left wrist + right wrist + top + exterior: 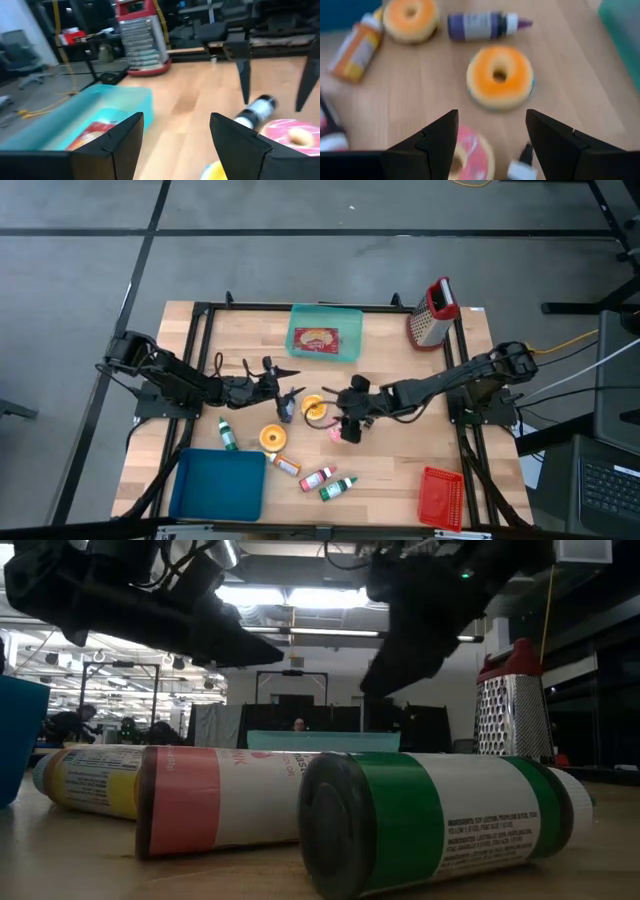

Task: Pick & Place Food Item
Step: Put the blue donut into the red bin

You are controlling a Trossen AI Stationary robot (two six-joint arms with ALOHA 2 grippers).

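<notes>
Three toy donuts lie flat on the wooden table: an orange one (pixel 500 77) in the middle, a second orange one (pixel 410 19) nearer the front, and a pink one (pixel 470 155). My right gripper (pixel 492 117) hangs open, slanting down, just above the pink donut (pixel 345 434) and touches nothing. My left gripper (pixel 175 120) is open too, nearly level, left of the donuts (pixel 285 383), pointing across the table toward the right arm. A teal bin (pixel 325 330) at the far edge holds a red and yellow food packet (pixel 316 339).
A purple bottle (pixel 485 25) lies between the donuts. Several small bottles (pixel 320 478) lie near the front edge, two of them close to the low camera (pixel 430 820). A blue tray (pixel 218 485) sits front left, a red basket (pixel 440 498) front right, a grater (pixel 432 313) far right.
</notes>
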